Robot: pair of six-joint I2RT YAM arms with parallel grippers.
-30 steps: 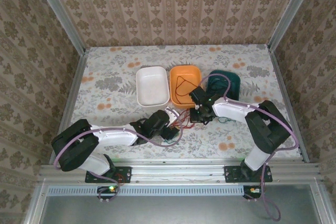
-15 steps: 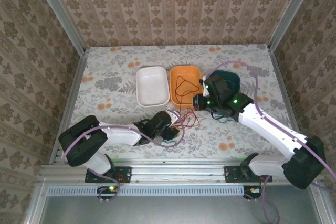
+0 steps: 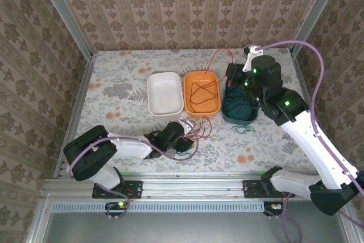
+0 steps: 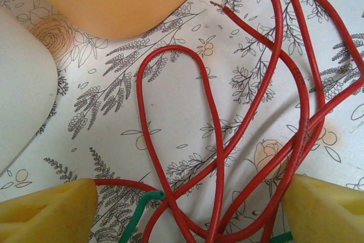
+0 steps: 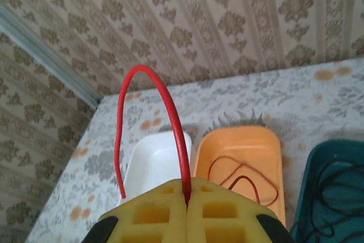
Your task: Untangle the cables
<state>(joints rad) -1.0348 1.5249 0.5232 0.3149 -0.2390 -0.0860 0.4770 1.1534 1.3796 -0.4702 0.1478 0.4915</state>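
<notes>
- Right gripper has swung up near the teal bin — clenched on a red cable.
- Left gripper — spread wide, straddling red loops.

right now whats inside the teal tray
Loops of black cable lie in the teal tray. The right arm hangs over the tray's far end and covers it, so what lies there cannot be seen.

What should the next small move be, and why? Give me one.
Probably close the left gripper on the red loops lying between its open jaws, to pin the pile while the right gripper is shut on a red cable held high, which seems to trail down into the orange tray.
</notes>
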